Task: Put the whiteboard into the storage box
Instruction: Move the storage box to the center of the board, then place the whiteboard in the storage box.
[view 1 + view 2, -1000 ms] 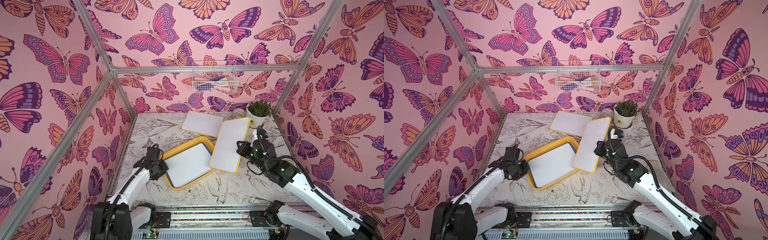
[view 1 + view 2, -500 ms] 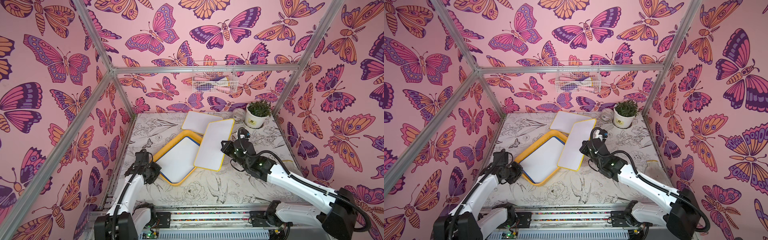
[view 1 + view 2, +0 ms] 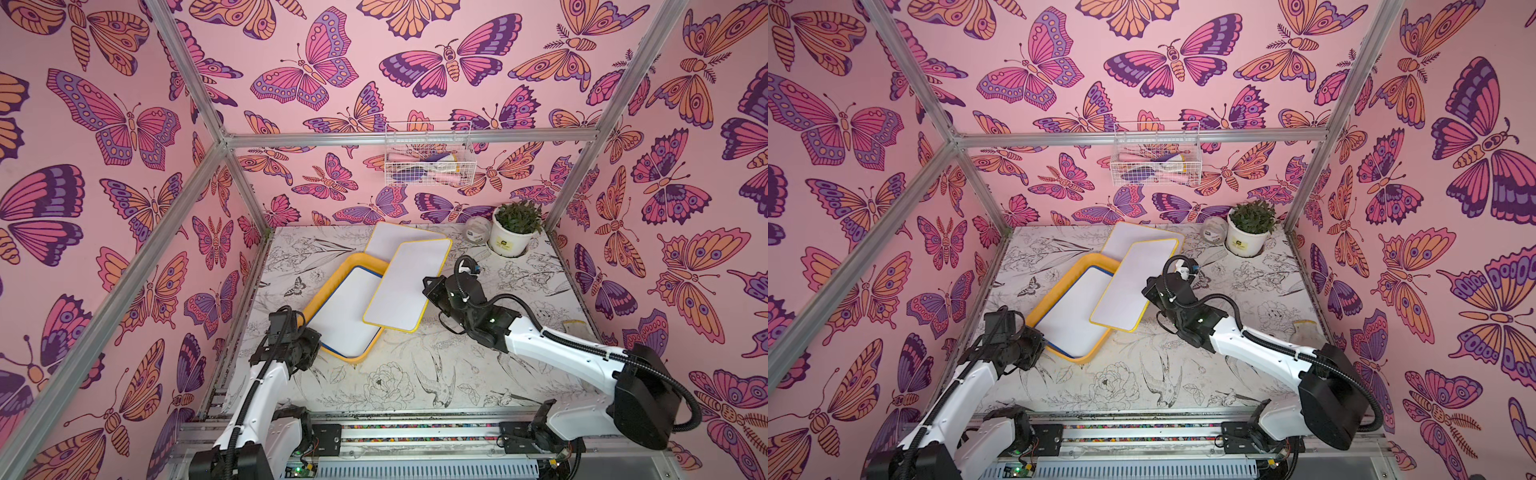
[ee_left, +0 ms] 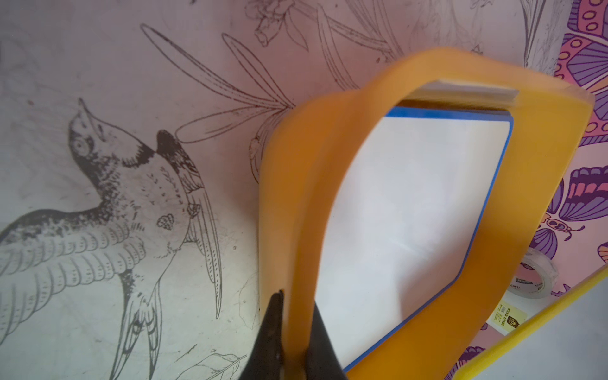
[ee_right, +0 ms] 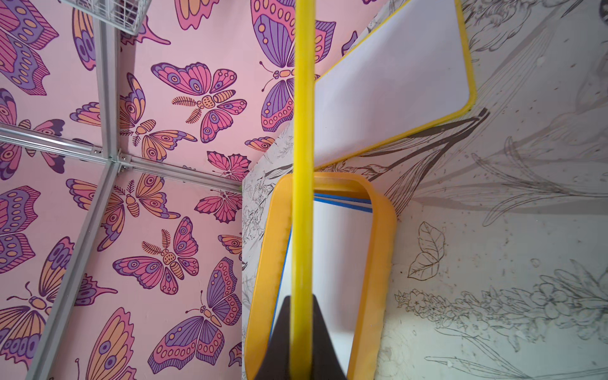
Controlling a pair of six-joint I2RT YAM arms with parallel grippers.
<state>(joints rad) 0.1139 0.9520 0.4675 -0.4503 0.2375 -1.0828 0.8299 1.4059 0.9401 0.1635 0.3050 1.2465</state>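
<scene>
Three butterfly-papered walls [image 3: 332, 62] enclose a sketch-printed tabletop [image 3: 374, 382].

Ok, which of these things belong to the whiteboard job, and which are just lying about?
Job: storage box, gripped by left gripper; yellow whiteboard in right gripper; blue whiteboard inside box; second yellow whiteboard behind.
Lying about: potted plant, tape roll, wire basket.
</scene>
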